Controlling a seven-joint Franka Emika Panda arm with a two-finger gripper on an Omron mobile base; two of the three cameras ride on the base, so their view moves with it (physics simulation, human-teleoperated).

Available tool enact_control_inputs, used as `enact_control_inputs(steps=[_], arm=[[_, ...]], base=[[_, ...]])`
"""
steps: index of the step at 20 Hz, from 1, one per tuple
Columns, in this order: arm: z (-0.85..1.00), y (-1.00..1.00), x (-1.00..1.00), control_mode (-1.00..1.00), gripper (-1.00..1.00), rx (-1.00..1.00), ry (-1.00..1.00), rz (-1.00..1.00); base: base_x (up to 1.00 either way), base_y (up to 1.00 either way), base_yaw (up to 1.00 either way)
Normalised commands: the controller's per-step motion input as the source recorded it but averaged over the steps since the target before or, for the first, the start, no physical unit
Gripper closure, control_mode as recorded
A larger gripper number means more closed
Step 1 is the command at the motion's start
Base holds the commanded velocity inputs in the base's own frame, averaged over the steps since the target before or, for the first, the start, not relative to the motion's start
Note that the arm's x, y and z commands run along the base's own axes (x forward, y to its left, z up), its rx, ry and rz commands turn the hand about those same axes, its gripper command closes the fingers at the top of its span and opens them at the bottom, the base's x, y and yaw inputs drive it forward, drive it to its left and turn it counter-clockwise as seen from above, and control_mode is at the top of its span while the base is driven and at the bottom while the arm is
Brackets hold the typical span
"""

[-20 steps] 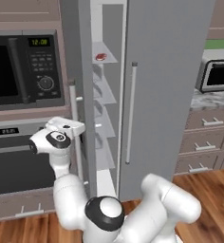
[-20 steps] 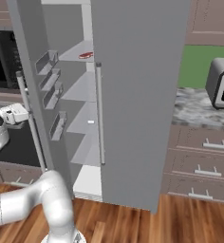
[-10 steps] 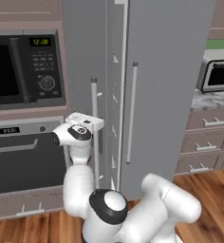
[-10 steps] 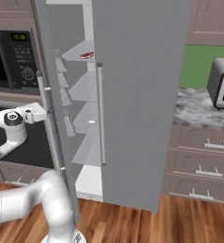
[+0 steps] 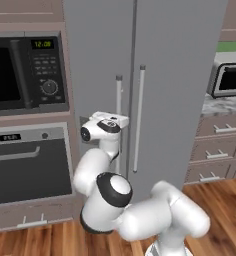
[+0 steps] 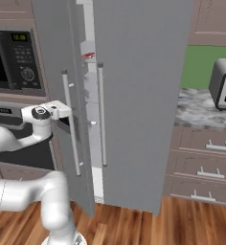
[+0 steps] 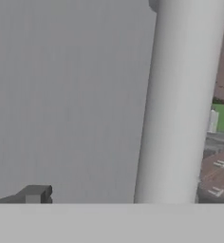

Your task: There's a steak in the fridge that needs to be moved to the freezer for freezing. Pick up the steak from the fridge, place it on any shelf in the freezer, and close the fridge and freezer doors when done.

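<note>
Left base view: I see the freezer door [image 5: 97,75] nearly flush with the fridge door [image 5: 182,75], the two silver handles [image 5: 119,122] side by side at centre; my gripper [image 5: 121,121] sits at 9 o'clock of the freezer handle, against the door face. The microwave [image 5: 25,72] and oven [image 5: 27,160] lie at 9 o'clock of the unit. Right base view: the freezer door stands ajar, and through the narrow gap the steak [image 6: 88,55] shows on a high shelf at 12 o'clock of the gripper [image 6: 67,112]. A toaster oven [image 6: 225,88] rests on the counter at 3 o'clock. Hand view: grey door face, handle bar [image 7: 180,99] at 3 o'clock; one fingertip [image 7: 35,194] at 7 o'clock, jaws spread wide, holding nothing.
</note>
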Motion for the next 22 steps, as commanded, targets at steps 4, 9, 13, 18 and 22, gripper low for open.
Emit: enact_control_inputs(steps=[4, 9, 13, 18, 22], arm=[[0.00, -0.39, 0.51, -1.00, -1.00, 0.07, 0.00, 0.13], [0.01, -0.38, 0.71, -1.00, -1.00, 0.07, 0.00, 0.15], [0.00, -0.35, 0.72, -1.00, -1.00, 0.06, 0.00, 0.18], [0.00, -0.22, 0.83, -1.00, -1.00, 0.03, 0.00, 0.15], [0.00, -0.18, 0.97, -1.00, -1.00, 0.02, 0.03, 0.15]], base=[[0.00, 0.00, 0.00], [0.00, 0.00, 0.00], [0.00, 0.00, 0.00], [0.00, 0.00, 0.00], [0.00, 0.00, 0.00]])
